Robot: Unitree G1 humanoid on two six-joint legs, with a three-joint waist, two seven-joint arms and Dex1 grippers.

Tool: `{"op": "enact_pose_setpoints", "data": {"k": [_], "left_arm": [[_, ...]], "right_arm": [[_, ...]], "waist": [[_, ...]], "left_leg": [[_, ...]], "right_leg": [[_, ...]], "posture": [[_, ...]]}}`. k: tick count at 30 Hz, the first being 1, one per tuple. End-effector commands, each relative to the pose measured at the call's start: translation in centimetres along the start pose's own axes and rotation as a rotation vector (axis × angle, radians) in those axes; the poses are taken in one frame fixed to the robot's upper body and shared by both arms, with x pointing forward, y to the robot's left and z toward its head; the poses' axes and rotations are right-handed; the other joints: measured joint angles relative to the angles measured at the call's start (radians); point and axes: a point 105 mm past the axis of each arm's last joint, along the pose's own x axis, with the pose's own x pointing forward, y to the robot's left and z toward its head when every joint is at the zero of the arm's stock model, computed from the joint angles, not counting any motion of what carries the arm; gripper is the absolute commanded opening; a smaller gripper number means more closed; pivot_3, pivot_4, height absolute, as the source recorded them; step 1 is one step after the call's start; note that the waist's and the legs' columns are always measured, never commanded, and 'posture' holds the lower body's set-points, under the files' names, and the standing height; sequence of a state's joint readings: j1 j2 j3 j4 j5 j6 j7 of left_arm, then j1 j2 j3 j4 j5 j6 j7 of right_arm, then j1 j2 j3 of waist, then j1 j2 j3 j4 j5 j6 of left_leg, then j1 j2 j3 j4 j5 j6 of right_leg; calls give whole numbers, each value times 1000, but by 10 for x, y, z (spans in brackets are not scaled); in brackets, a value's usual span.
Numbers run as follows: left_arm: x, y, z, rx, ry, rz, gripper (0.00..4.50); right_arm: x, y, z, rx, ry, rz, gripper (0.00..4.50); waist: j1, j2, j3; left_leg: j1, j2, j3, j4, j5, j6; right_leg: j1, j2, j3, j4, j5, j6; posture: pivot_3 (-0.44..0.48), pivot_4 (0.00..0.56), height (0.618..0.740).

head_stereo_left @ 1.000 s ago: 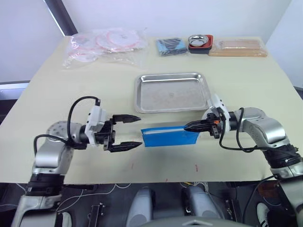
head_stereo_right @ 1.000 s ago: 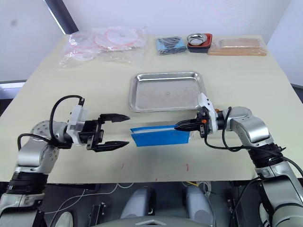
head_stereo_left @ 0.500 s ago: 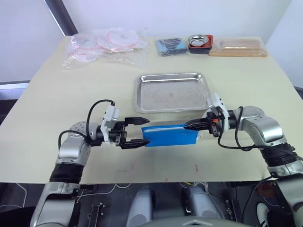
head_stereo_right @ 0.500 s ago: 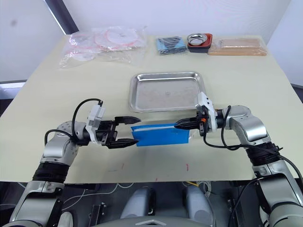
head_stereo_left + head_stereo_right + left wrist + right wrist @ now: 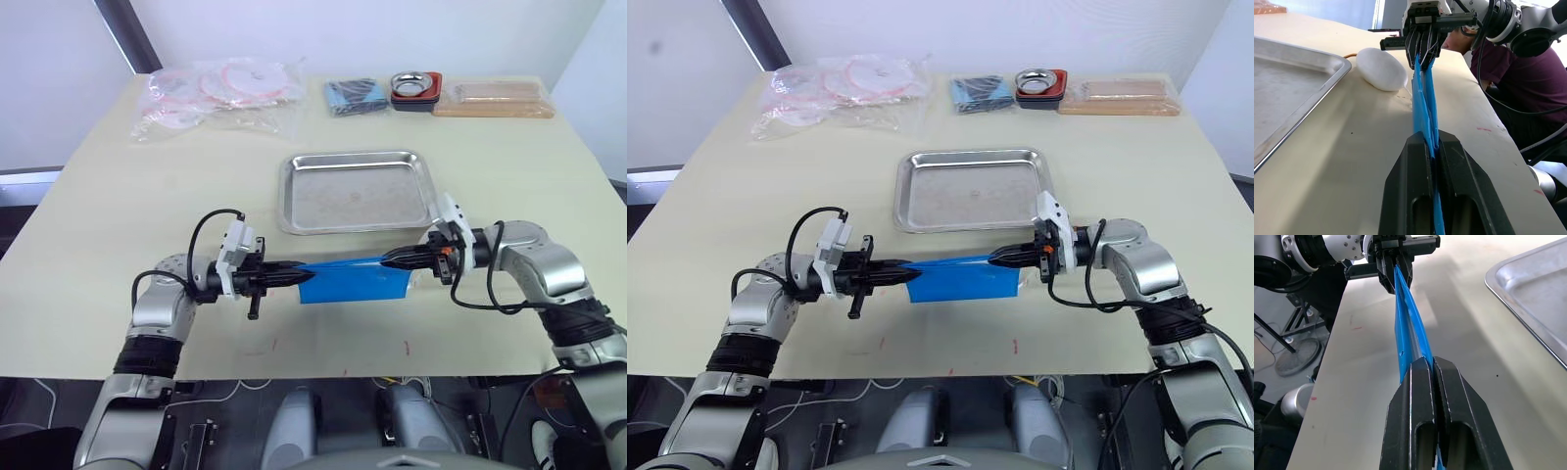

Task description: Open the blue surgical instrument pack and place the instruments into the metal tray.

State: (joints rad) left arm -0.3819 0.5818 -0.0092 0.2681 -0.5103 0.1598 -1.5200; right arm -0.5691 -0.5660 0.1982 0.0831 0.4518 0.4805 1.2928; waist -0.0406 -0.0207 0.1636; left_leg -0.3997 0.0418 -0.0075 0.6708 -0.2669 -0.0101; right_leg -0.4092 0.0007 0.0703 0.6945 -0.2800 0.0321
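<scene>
Now the left gripper [image 5: 294, 277] and right gripper [image 5: 390, 260] each pinch an end of the blue surgical instrument pack [image 5: 355, 283], likely to spread it; the metal tray [image 5: 356, 191] waits at twelve o'clock.

Open bench [image 5: 108, 225] lies on both outer sides. The blue pack [image 5: 353, 282] stretches between the two grippers, barring the near way to the empty metal tray [image 5: 355, 191], which sits just behind it.

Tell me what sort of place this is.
Probably a lab bench staged for surgical-prep practice: a pale table holds a steel tray, bagged tubing and a small metal bowl, while both tools grip a blue instrument pack.
</scene>
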Motion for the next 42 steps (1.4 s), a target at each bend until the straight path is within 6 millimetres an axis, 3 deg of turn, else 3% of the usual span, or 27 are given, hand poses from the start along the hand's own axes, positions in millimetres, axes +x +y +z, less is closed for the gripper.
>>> {"op": "enact_pose_setpoints", "data": {"k": [1, 4, 5, 6, 8, 9, 17, 20, 26, 29, 32, 33, 34, 35, 36, 37, 42], "left_arm": [[1, -3, 5, 36, -5, -19, 0], [0, -4, 7, 41, -3, -20, 0], [0, -4, 8, 47, -1, -23, 0], [0, -4, 9, 55, 2, -26, 0], [0, -4, 11, 66, 5, -29, 0], [0, -4, 12, 69, 4, -29, 0], [2, -5, 15, 83, 1, -33, 0], [2, -6, 14, 83, 5, -33, 0], [1, -5, 13, 84, 10, -28, 0], [1, -5, 13, 86, 11, -26, 0], [0, -5, 13, 87, 12, -24, 0], [1, -4, 13, 88, 12, -24, 0], [1, -5, 13, 88, 12, -24, 0], [1, -5, 12, 87, 13, -25, 0], [1, -5, 12, 87, 15, -26, 0], [1, -5, 11, 88, 16, -27, 0], [-1, -6, 8, 86, 28, -23, 0]], "right_arm": [[-11, 6, 11, -25, -37, 4, 1023], [-23, 6, 15, -42, -47, -23, 2386], [-32, 2, 18, -50, -63, -58, 3086], [-43, -2, 23, -57, -86, -95, 3499], [-57, -8, 28, -64, -109, -153, 3706], [-64, -12, 27, -61, -108, -182, 4346], [-103, -38, -11, 32, 1, -396, 4475], [-104, -47, -31, 84, 49, -452, 4475], [-94, -47, -47, 129, 98, -440, 4475], [-94, -45, -50, 111, 112, -437, 3601], [-102, -43, -44, 118, 73, -439, 2107], [-106, -42, -42, 127, 57, -441, 1808], [-108, -40, -39, 131, 45, -440, 1164], [-114, -37, -32, 144, 7, -434, 892], [-119, -33, -25, 153, -27, -427, 310], [-124, -30, -19, 160, -53, -420, 68], [-143, -19, -3, 198, -151, -412, 68]], "waist": [[0, 0, 0], [3, 0, 0], [0, 0, 0], [0, 0, 0], [0, 0, 0], [1, 0, 0], [0, 0, 0], [-1, 0, 0], [0, 0, 0], [0, 0, 0], [1, 0, 0], [1, 0, 0], [1, 0, 0], [1, 1, 0], [3, 1, 1], [3, 1, 1], [3, 1, 1]], "left_leg": [[0, 0, 0, 0, 0, 0], [-1, 0, 0, 0, 0, 0], [-1, 0, 0, 0, 0, 0], [-1, 0, 0, 0, 0, 0], [-1, 0, 0, 0, 0, 0], [-1, 0, 0, 0, 0, 0], [-1, -1, 0, 0, 0, 0], [-1, -1, 0, 0, 0, 0], [-1, -1, 1, 0, 0, 0], [-1, -1, 1, 0, 0, 0], [-1, -1, 1, 0, 0, 0], [-1, -1, 1, 0, 0, 0], [-1, -1, 1, 0, 0, 0], [-1, -1, 1, 0, 0, 0], [-1, -1, 1, 0, 0, 0], [-1, -1, 1, 0, 0, 0], [-1, -1, 0, 0, 0, 0]], "right_leg": [[0, 0, 0, 0, 0, 0], [0, 0, -1, -1, 0, 0], [0, -1, -1, -1, 0, 0], [0, 0, -1, 0, 0, 0], [0, 0, -1, 0, 0, 0], [0, 0, -1, 0, 0, 0], [0, -1, 0, -1, 0, 0], [0, -1, 0, -1, 0, 0], [0, 0, 0, 0, 0, 0], [0, -1, 0, -1, 0, 0], [0, -1, 0, -1, 0, 0], [0, -1, 0, -1, 0, 0], [0, -1, 0, -1, 0, 0], [0, -1, 0, -1, 0, 0], [0, -1, 0, -1, 0, 0], [0, -1, 0, -1, 0, 0], [0, -1, 0, -1, 0, 0]], "posture": [[0, 150, 740], [0, 150, 740], [0, 150, 740], [0, 150, 740], [0, 150, 740], [0, 150, 740], [0, 150, 740], [0, 150, 740], [0, 150, 740], [0, 150, 740], [0, 150, 740], [0, 150, 740], [0, 150, 740], [0, 150, 740], [0, 150, 740], [0, 150, 740], [0, 150, 740]]}}
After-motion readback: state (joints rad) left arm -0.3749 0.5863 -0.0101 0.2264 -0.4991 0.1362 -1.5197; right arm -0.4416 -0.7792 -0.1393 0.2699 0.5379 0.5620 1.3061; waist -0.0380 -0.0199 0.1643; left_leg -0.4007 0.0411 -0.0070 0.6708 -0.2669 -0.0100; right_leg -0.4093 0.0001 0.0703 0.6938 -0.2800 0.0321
